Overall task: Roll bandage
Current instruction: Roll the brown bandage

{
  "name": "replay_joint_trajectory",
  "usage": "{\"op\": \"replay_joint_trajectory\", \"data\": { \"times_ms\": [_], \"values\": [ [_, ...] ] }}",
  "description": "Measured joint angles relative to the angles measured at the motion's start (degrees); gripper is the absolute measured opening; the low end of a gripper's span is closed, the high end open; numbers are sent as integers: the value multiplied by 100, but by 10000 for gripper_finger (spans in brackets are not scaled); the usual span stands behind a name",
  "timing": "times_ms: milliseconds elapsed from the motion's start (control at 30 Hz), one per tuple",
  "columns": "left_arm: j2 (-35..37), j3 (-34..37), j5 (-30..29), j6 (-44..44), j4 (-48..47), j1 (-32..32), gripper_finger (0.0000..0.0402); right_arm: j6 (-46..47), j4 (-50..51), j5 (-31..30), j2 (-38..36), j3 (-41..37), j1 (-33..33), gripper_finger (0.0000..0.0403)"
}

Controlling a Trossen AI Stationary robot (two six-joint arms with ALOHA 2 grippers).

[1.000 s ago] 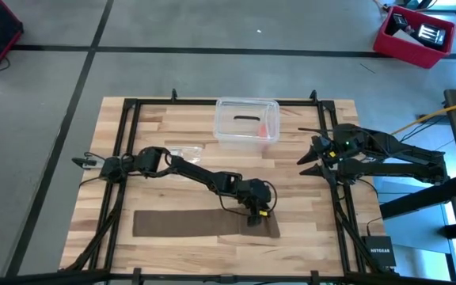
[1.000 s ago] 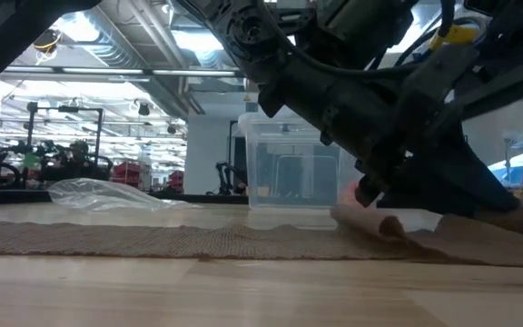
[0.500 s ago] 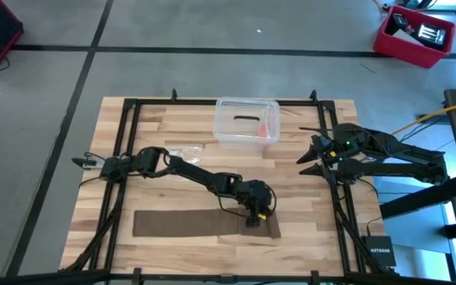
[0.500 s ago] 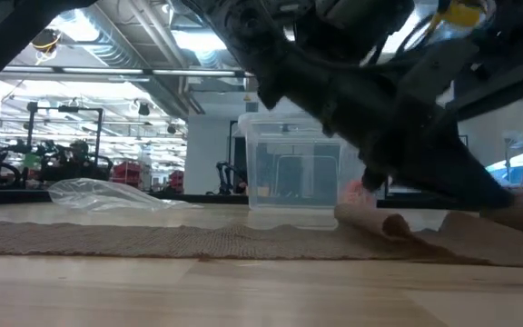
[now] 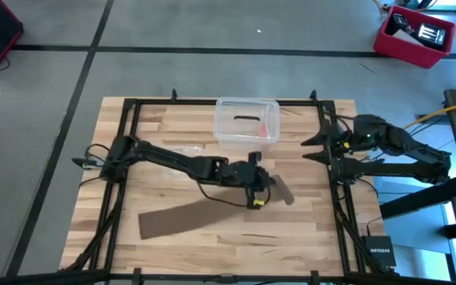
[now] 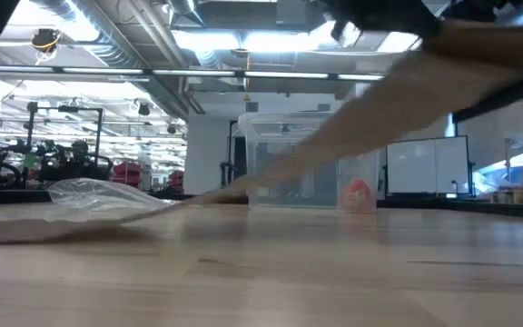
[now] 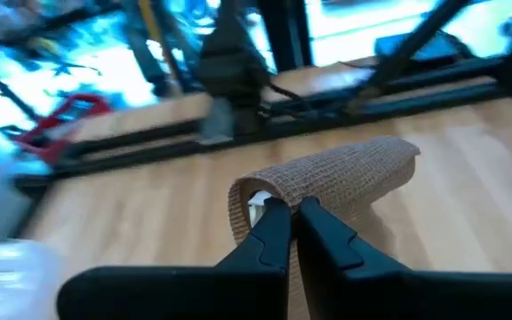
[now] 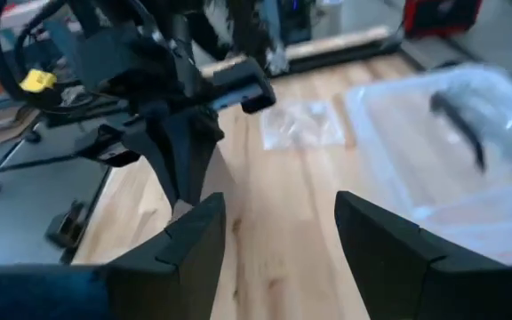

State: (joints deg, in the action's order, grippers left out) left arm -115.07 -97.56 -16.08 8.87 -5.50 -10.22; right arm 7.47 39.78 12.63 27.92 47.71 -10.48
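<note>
Wooden bench under you: your left claw has just clamped shut on one end of the long dark brown elastic bandage and lifted it, so the strip now slopes up from the bench. Your right claw waits open at the bench's right edge. Rolling hasn't started.

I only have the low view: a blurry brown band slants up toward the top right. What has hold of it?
Observer: The left gripper, shut on the bandage end, per the left wrist view.
Operator: Is the whole strip airborne?
Observer: No. In the high view the far end of it lies on the table.
Operator: Right arm?
Observer: The right gripper waits open at the table's right edge, beside the clear box.
</note>
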Motion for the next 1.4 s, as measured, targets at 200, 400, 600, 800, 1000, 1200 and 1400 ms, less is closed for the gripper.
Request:
{"op": "replay_joint_trajectory", "data": {
  "times_ms": [200,400,600,800,1000,1200,1400],
  "values": [
    [457,0,-1070,-221,-846,-52,1,-71,-207,-186,6,-10,-2,216],
    [845,232,-1381,-241,-1193,-96,0,-265,-624,-469,9,-322,-1,216],
    [1496,1471,-1405,-218,-260,61,0,-350,-1360,-519,4,-719,0,216],
    [2242,2847,-1412,-236,1559,90,0,-496,-2259,-519,16,-1394,-2,216],
    [2359,3294,-1401,-149,2230,120,0,-316,-3639,-412,332,-1974,3,216],
    [2396,3296,-1402,212,2499,220,0,-393,-3710,-528,726,-1954,275,216],
    [2499,3292,-1401,331,2661,329,0,-683,-3706,-1044,769,-1839,587,216]
  ]
}}
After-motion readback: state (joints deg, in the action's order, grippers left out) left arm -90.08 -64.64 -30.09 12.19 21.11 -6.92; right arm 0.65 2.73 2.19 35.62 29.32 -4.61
